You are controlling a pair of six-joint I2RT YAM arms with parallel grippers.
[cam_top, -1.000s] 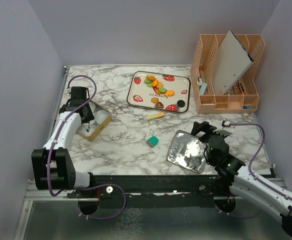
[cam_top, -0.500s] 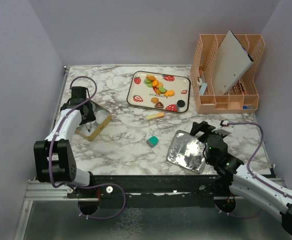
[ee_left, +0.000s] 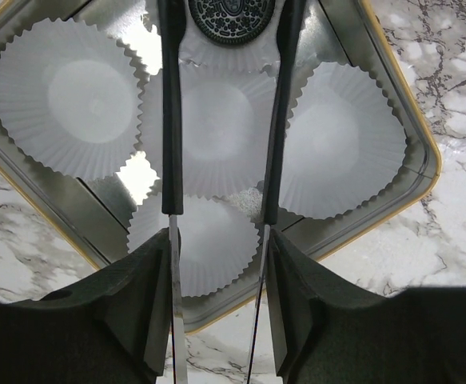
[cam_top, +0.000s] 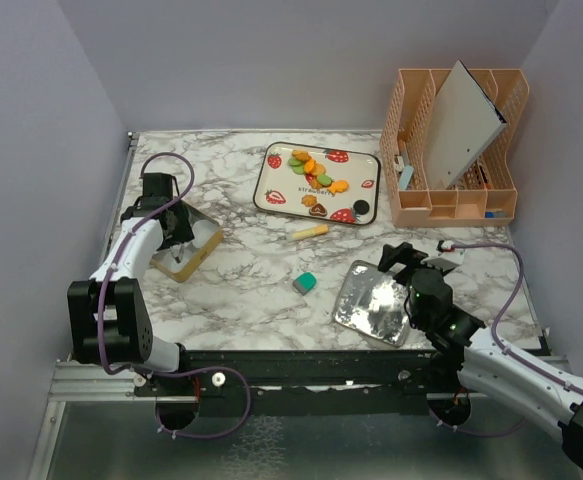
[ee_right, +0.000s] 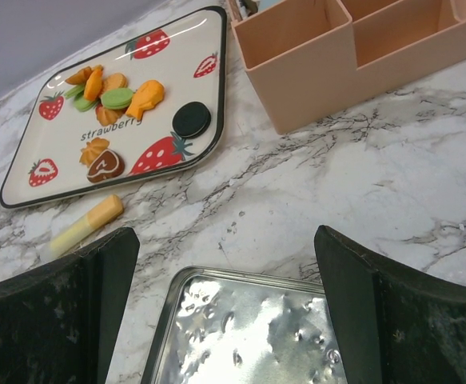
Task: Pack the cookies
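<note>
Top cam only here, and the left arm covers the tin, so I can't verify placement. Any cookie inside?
Observer: Yes. Left wrist shows one black cookie on a white paper liner in the tin, at the tips of the tongs in the left gripper.
Operator: Let go?
Observer: Letting go now. The tongs' tips flank the cookie closely on both sides.
Operator: Other liners?
Observer: Four more liners show, all empty.
</note>
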